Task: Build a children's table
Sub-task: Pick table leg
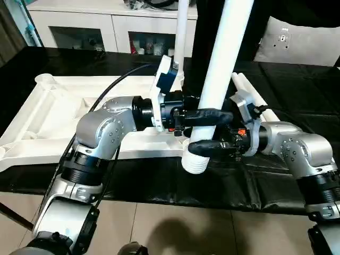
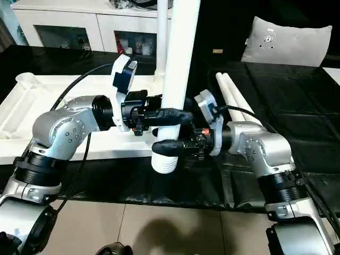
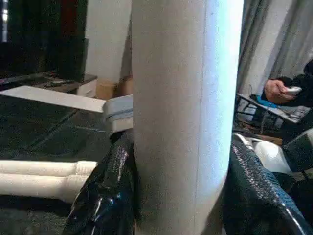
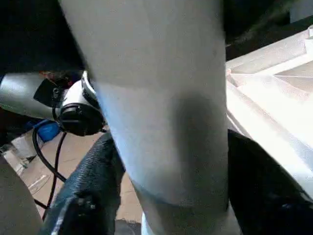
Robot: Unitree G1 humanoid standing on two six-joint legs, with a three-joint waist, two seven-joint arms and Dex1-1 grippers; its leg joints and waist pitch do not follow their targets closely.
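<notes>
the leg (image 1: 223,69) stands nearly upright over the near edge of the bench (image 1: 159,186), its ribbed flared end (image 1: 195,159) hanging just past the near long edge of the tabletop (image 1: 48,117), which lies underside up on the left. the left end effector (image 1: 204,116) is clamped around the leg's lower part, one finger on each side. the right end effector (image 1: 204,146) sits just below it, its fingers either side of the tube – whether they press it yet i cannot tell. two more legs (image 1: 255,98) lie on the bench to the right, and another leg (image 1: 181,37) stands at the tabletop's far edge. the tube looks light, stiff, smooth and likely slippery – best held low near the flare, where tilt is easier to control.
</notes>
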